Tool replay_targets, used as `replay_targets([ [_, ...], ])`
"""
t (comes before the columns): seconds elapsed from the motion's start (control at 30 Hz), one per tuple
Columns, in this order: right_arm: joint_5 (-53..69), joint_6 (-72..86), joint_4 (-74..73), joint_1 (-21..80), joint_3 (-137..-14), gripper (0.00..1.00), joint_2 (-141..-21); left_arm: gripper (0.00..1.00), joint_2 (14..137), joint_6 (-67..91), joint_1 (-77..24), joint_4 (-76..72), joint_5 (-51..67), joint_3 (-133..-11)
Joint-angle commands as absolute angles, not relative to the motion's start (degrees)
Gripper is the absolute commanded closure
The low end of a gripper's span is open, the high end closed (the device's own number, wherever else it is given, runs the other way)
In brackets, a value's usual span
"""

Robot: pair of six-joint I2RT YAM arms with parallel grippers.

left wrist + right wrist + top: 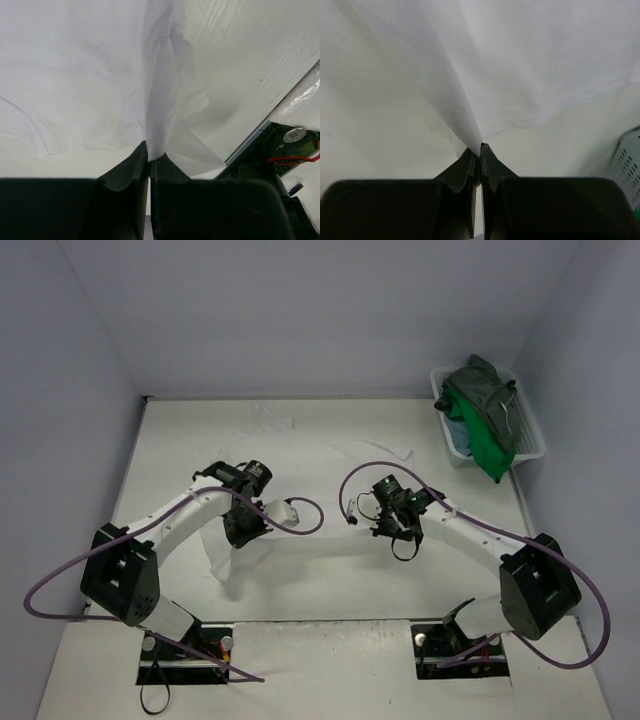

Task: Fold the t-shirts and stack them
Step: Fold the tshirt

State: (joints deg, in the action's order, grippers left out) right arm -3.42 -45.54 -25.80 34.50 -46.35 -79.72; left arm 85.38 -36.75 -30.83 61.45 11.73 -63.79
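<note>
Your left pincer and right pincer each clench a thin fold of white shirt ahead; uneven pulling could slip it free.

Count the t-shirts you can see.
4: white t-shirt spread on the table; dark grey-green t-shirt, bright green t-shirt and teal-blue t-shirt heaped in the basket. More may hide underneath.

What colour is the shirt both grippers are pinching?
The t-shirt is white, clearest in the left wrist view.

white t-shirt | grey-green shirt | bright green shirt | white mesh basket | purple cables
</note>
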Motion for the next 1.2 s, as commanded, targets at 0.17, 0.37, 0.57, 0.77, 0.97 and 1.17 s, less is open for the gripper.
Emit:
replay_targets([
  [0.17, -2.73, -48.43, -26.81, 31.64, -52.12, 1.00, -81.56, 1.00, 87.79, -37.79, -27.86, 61.00, 8.61, -72.32],
  [0.37, -1.85, -49.48, -26.72, 30.15, -54.49, 1.00, -84.55, 1.00, 91.13, -37.97, -25.76, 59.50, 6.33, -75.67],
  [0.57, -0.62, -51.33, -26.63, 26.64, -57.74, 1.00, -87.89, 1.00, 95.88, -38.58, -22.86, 58.54, 5.80, -80.77],
  [0.77, 1.41, -52.29, -26.46, 23.73, -61.95, 1.00, -92.19, 1.00, 101.77, -38.76, -21.80, 57.75, 4.57, -87.53],
  [0.97, 2.55, -52.82, -26.19, 22.24, -65.21, 1.00, -96.41, 0.94, 107.31, -39.11, -21.71, 58.10, 3.78, -94.47],
  [1.17, 3.34, -53.00, -25.84, 20.83, -68.99, 1.00, -101.59, 0.92, 112.93, -39.64, -20.66, 58.01, 3.52, -99.40],
])
